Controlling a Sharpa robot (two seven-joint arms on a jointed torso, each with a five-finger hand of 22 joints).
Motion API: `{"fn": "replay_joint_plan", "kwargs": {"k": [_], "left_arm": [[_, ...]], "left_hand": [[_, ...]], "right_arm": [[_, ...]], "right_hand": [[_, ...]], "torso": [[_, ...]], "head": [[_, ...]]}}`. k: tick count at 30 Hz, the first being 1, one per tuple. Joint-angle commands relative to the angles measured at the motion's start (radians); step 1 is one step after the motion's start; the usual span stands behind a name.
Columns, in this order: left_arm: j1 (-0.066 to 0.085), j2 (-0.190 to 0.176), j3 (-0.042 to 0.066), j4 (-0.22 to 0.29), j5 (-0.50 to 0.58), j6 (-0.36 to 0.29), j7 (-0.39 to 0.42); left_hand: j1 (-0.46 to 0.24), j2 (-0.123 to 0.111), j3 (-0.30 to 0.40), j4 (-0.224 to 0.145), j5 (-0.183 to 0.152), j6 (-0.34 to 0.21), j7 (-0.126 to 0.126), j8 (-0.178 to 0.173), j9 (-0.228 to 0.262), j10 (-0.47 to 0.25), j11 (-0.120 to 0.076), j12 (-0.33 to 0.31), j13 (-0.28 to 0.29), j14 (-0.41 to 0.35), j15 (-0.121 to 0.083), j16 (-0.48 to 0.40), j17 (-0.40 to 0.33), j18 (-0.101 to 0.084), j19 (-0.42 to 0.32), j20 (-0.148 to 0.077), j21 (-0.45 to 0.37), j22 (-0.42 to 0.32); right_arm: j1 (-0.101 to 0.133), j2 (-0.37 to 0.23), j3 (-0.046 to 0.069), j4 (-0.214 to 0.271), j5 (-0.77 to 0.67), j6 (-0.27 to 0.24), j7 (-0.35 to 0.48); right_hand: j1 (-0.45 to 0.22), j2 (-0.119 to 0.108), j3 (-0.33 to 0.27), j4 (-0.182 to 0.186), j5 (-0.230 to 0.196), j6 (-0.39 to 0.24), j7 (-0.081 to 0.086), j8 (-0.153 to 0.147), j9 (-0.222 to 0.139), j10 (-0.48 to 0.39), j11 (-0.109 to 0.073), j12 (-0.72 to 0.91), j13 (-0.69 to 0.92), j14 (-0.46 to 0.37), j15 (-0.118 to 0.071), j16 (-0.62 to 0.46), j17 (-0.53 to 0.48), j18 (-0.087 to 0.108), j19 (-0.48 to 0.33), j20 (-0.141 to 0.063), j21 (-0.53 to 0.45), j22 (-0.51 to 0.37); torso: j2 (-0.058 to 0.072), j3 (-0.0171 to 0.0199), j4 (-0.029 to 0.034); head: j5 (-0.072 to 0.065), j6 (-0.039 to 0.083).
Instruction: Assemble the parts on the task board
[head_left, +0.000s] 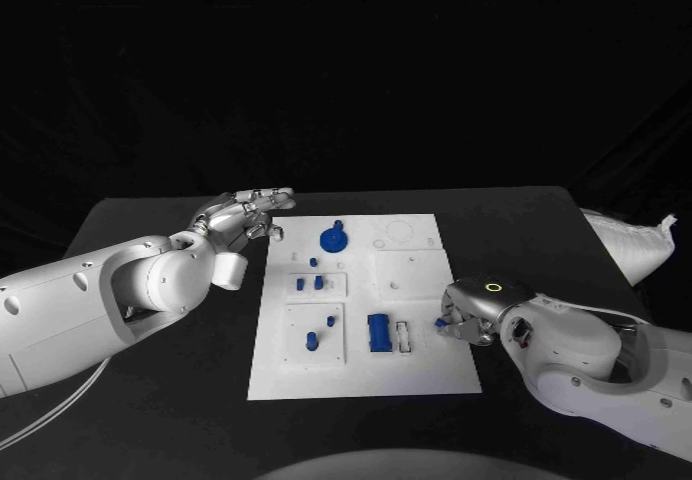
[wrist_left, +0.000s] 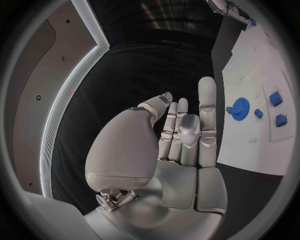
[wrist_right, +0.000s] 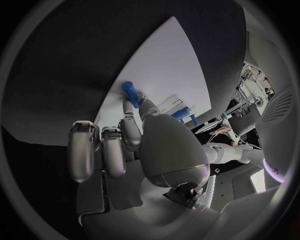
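Note:
The white task board (head_left: 418, 375) lies mid-table. A blue gear (head_left: 333, 239) sits near its far edge, small blue parts (head_left: 310, 284) lie in the middle left, and a blue cylinder lies flat nearer me beside two small pegs (head_left: 313, 341). My left hand (head_left: 245, 214) hovers off the board's far left corner, fingers spread and holding nothing; in its wrist view the left hand (wrist_left: 181, 135) is beside the gear (wrist_left: 237, 107). My right hand (head_left: 469, 322) is at the board's right edge and pinches a small blue peg (wrist_right: 129, 93), seen against the board (wrist_right: 162, 70).
A crumpled white cloth (head_left: 635, 245) lies at the table's right edge. Bare black table (head_left: 159, 215) surrounds the board on both sides. Empty white recesses (head_left: 404, 235) mark the board's far right part.

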Motion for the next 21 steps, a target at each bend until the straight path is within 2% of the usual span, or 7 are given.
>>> {"fn": "replay_joint_plan", "kwargs": {"k": [1, 3, 8, 16, 21], "left_arm": [[0.0, 0.0, 0.001, 0.004, -0.006, 0.016, 0.005], [0.0, 0.0, 0.001, 0.004, -0.007, 0.016, 0.005], [0.0, -0.001, 0.001, 0.005, -0.008, 0.015, 0.005], [0.0, -0.001, 0.001, 0.005, -0.008, 0.016, 0.005], [0.0, 0.0, 0.001, 0.005, -0.008, 0.016, 0.005]], "left_hand": [[-0.007, 0.005, -0.005, 0.0, 0.002, -0.008, 0.002, 0.006, -0.001, -0.007, -0.002, 0.002, 0.0, -0.003, 0.0, -0.002, -0.002, 0.018, -0.006, 0.002, -0.005, -0.001], [-0.007, 0.005, -0.005, 0.0, 0.002, -0.008, 0.002, 0.006, -0.001, -0.007, -0.002, 0.002, 0.0, -0.003, 0.0, -0.002, -0.002, 0.018, -0.006, 0.002, -0.005, -0.001], [-0.007, 0.005, -0.005, 0.0, 0.002, -0.008, 0.002, 0.006, -0.001, -0.007, -0.002, 0.002, 0.0, -0.003, 0.0, -0.002, -0.002, 0.018, -0.006, 0.002, -0.005, -0.001], [-0.006, 0.006, -0.005, -0.001, 0.002, -0.008, 0.002, 0.007, -0.001, -0.008, -0.002, 0.003, 0.0, -0.004, 0.0, -0.002, -0.003, 0.018, -0.006, 0.002, -0.005, -0.001], [-0.006, 0.006, -0.005, -0.001, 0.002, -0.008, 0.002, 0.007, -0.001, -0.008, -0.002, 0.003, 0.0, -0.004, 0.0, -0.002, -0.003, 0.018, -0.006, 0.002, -0.005, -0.001]], "right_arm": [[-0.016, 0.002, -0.014, -0.022, 0.091, 0.069, -0.017], [-0.016, 0.003, -0.014, -0.024, 0.122, 0.049, -0.019], [-0.016, 0.005, -0.014, -0.026, 0.176, -0.022, -0.022], [-0.015, -0.001, -0.013, 0.0, 0.302, -0.194, -0.025], [-0.011, -0.009, -0.009, 0.029, 0.346, -0.254, -0.025]], "right_hand": [[-0.007, -0.019, 0.032, -0.001, 0.067, 0.014, -0.003, -0.008, -0.038, 0.096, -0.054, 0.066, 0.517, 0.091, -0.007, 0.006, 0.196, -0.008, 0.019, -0.002, 0.006, 0.018], [-0.004, -0.018, 0.06, -0.008, 0.112, 0.019, -0.004, -0.01, -0.04, 0.097, -0.055, 0.068, 0.519, 0.092, -0.008, 0.007, 0.198, -0.008, 0.02, -0.003, 0.008, 0.021], [-0.014, -0.026, 0.114, -0.023, 0.16, 0.026, -0.004, -0.014, -0.042, 0.099, -0.054, 0.072, 0.523, 0.093, -0.008, 0.01, 0.202, -0.009, 0.022, -0.003, 0.011, 0.026], [-0.067, -0.053, 0.154, -0.02, 0.165, 0.034, -0.006, -0.016, -0.043, 0.103, -0.056, 0.074, 0.525, 0.094, -0.009, 0.012, 0.207, -0.01, 0.024, -0.003, 0.014, 0.03], [-0.094, -0.066, 0.16, -0.011, 0.164, 0.036, -0.008, -0.017, -0.043, 0.105, -0.057, 0.076, 0.527, 0.094, -0.009, 0.013, 0.209, -0.01, 0.025, -0.004, 0.015, 0.032]], "torso": [[-0.001, -0.0003, 0.0017], [-0.001, -0.0001, 0.0013], [-0.001, 0.0004, -0.0006], [-0.001, 0.0011, 0.0005], [-0.001, 0.0004, 0.0002]], "head": [[-0.001, -0.001], [-0.001, -0.002], [0.002, -0.003], [0.003, -0.004], [0.003, -0.004]]}}
